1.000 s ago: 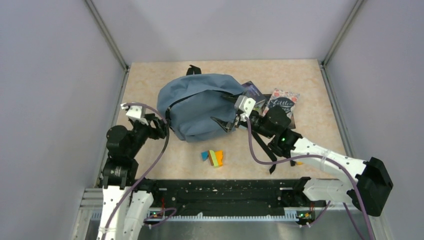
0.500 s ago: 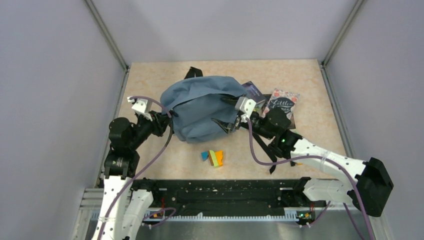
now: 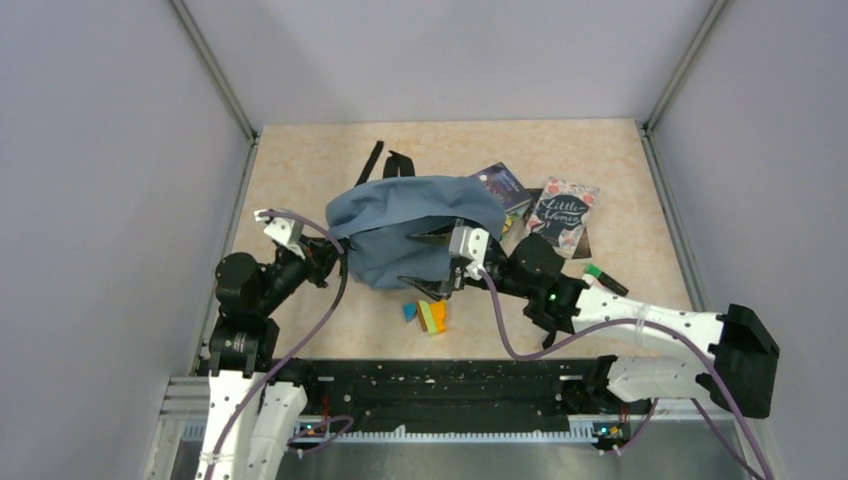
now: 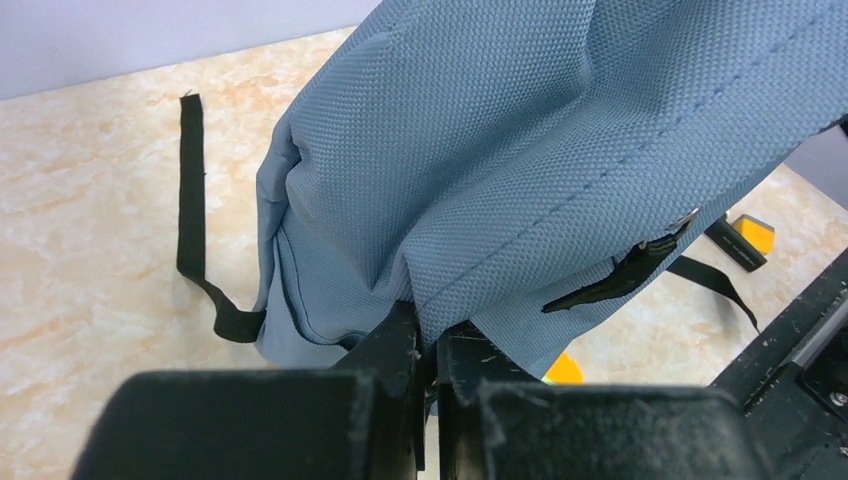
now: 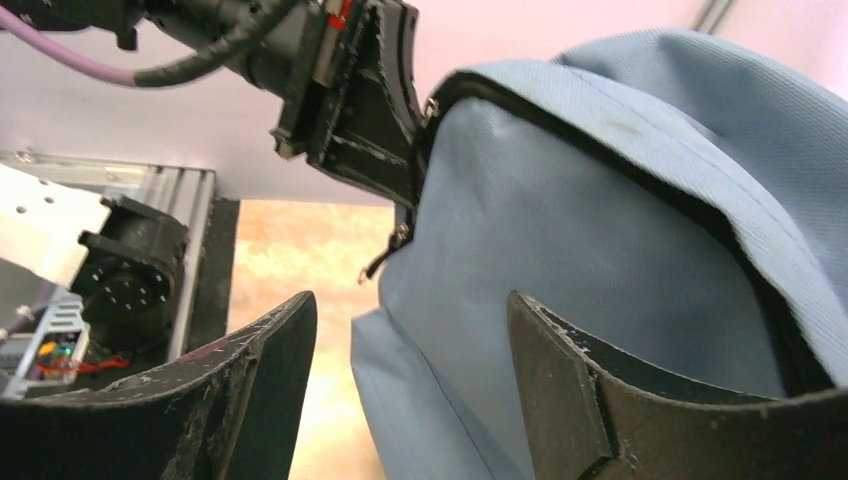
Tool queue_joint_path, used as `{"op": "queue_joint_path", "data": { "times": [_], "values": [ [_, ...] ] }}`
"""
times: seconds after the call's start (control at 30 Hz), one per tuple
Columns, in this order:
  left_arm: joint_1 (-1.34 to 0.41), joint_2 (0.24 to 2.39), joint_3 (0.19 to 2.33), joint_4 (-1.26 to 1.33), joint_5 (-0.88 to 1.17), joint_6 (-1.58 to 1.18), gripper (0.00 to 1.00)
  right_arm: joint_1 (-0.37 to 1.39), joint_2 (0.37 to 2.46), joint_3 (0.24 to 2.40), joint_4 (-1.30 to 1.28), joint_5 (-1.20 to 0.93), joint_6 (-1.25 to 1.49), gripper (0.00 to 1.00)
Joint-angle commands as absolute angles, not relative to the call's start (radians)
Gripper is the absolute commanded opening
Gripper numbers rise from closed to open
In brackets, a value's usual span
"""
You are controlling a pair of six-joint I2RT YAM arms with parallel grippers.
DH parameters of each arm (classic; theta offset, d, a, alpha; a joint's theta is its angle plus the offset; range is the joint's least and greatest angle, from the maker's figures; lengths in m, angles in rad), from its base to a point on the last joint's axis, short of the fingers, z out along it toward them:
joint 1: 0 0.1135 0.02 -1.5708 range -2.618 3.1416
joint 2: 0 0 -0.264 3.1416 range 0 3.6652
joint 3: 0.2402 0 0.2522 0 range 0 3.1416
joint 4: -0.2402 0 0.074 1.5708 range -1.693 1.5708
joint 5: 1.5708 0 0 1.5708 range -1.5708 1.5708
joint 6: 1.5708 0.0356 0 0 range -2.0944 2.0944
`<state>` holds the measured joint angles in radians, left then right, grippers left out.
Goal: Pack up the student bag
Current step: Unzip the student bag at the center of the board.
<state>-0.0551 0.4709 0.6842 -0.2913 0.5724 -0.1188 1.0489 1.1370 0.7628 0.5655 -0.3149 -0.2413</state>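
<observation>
The student bag (image 3: 405,225) is a slate-blue backpack slumped mid-table, black straps (image 3: 385,160) trailing behind it. My left gripper (image 3: 335,258) is shut on the bag's left edge, pinching a fold of fabric (image 4: 430,335) by the seam. The bag's weave (image 4: 520,150) fills the left wrist view, and a strap (image 4: 190,200) lies on the table. My right gripper (image 3: 425,262) stands open at the bag's near side. In the right wrist view the bag (image 5: 600,250) hangs between the spread fingers (image 5: 270,370) of the right gripper (image 5: 410,340), untouched by them. The left gripper (image 5: 360,100) holds the zipper edge above.
Two books lie right of the bag, a dark one (image 3: 505,185) and a "Little Women" one (image 3: 563,210). Coloured blocks (image 3: 428,315) sit just near of the bag. A green-capped marker (image 3: 600,275) lies by the right arm. Grey walls enclose the table.
My left gripper has shut on the bag's left edge. The bag's top has shifted nearer, baring its straps behind. My right gripper has moved left and nearer along the bag's front.
</observation>
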Motion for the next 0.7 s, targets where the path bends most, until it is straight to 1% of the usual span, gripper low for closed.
{"op": "queue_joint_path", "data": {
  "times": [0.0, 0.2, 0.4, 0.57, 0.67],
  "values": [
    [-0.061, 0.468, 0.684, -0.194, 0.634, -0.147, 0.0, 1.107, 1.227, 0.831, 0.713, -0.318, -0.164, 0.66],
    [-0.064, 0.451, 0.677, -0.2, 0.626, -0.149, 0.0, 1.148, 1.369, 0.912, 0.786, -0.313, -0.073, 0.6],
    [-0.067, 0.454, 0.677, -0.2, 0.634, -0.15, 0.0, 1.169, 1.438, 0.957, 0.835, -0.195, -0.055, 0.58],
    [-0.067, 0.454, 0.676, -0.201, 0.637, -0.15, 0.0, 1.18, 1.477, 0.992, 0.841, -0.184, -0.075, 0.57],
    [-0.067, 0.45, 0.675, -0.204, 0.635, -0.149, 0.0, 1.182, 1.5, 1.008, 0.856, -0.162, -0.069, 0.55]
  ]
}}
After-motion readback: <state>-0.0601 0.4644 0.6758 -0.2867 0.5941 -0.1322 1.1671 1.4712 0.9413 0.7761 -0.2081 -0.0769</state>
